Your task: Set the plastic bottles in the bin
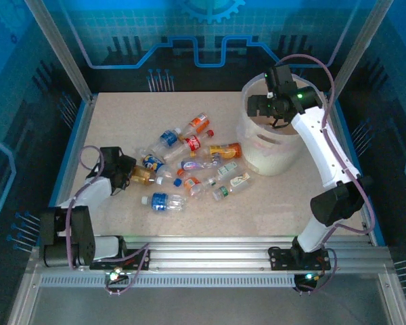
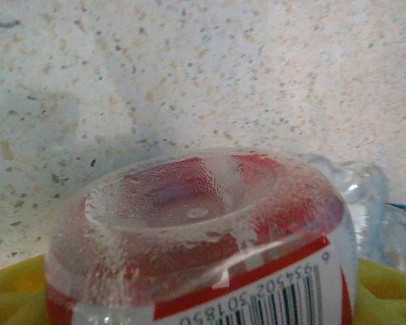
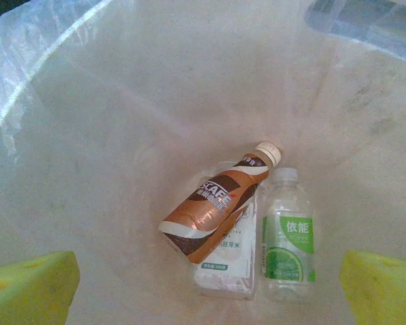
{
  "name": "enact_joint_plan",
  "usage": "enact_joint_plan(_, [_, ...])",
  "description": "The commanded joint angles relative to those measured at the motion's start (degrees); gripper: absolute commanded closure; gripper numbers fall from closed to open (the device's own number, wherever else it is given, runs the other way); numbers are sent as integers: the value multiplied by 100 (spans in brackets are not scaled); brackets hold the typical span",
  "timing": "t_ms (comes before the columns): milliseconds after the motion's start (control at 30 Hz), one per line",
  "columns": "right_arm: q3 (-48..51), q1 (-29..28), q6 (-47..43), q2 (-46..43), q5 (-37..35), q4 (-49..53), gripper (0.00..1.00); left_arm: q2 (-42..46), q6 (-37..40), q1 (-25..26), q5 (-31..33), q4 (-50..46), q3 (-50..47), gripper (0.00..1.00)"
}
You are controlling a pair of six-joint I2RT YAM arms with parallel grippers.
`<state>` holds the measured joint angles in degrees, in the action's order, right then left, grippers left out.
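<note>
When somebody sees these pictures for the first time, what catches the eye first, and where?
First, the heap of plastic bottles lying mid-table, with bright red, orange and blue labels. Next, the big whitish bin at the far right, where the right claw hangs open above a brown bottle and a green-labelled bottle on its floor. A red-labelled bottle looms between the yellow pads of the left claw.

Glossy clear plastic bottles [image 1: 189, 162], translucent matt bin [image 1: 274, 152], speckled stone-look table [image 1: 122, 122].
</note>
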<state>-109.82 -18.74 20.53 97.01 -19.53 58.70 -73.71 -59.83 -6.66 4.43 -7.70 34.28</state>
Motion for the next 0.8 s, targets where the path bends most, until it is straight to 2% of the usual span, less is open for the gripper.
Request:
enact_joint_plan(0, [100,-159,-109,-196,23,-24,0,307,132,-79,-35,-238,225,36])
enact_joint_plan(200, [236,-261,-180,-360,193,-153,0,787,403,-72,-159,-471,440,40])
enact_joint_plan(400, [404,-436,-269,-680,425,-378,0,1246,784,-56,-566,-505,704,42])
enact_joint_plan(767, [448,-574,-434,-1262,442,-532,0,1414,1360,463,-1026,-490,1431,45])
